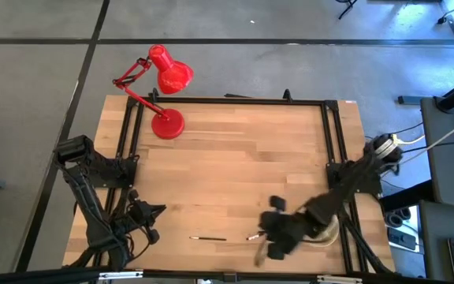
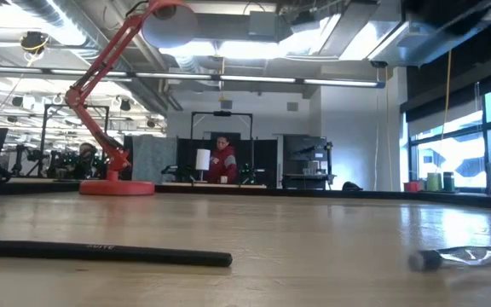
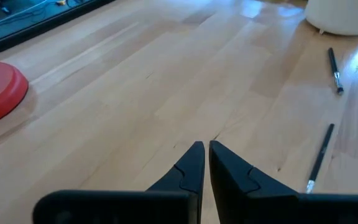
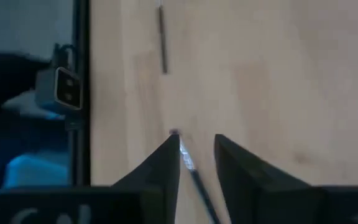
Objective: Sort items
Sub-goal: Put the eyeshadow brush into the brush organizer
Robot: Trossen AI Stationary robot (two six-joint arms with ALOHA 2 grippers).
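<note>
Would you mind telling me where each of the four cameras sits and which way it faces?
High view: overhead, straight down on the table; both arms show.
Low view: at tabletop height, facing the red lamp; no arm shows.
Left wrist view: past the shut left gripper toward two brushes.
Right wrist view: down past the right gripper, fingers apart beside a brush.
Shared: the black brush lies in the high and low views.
</note>
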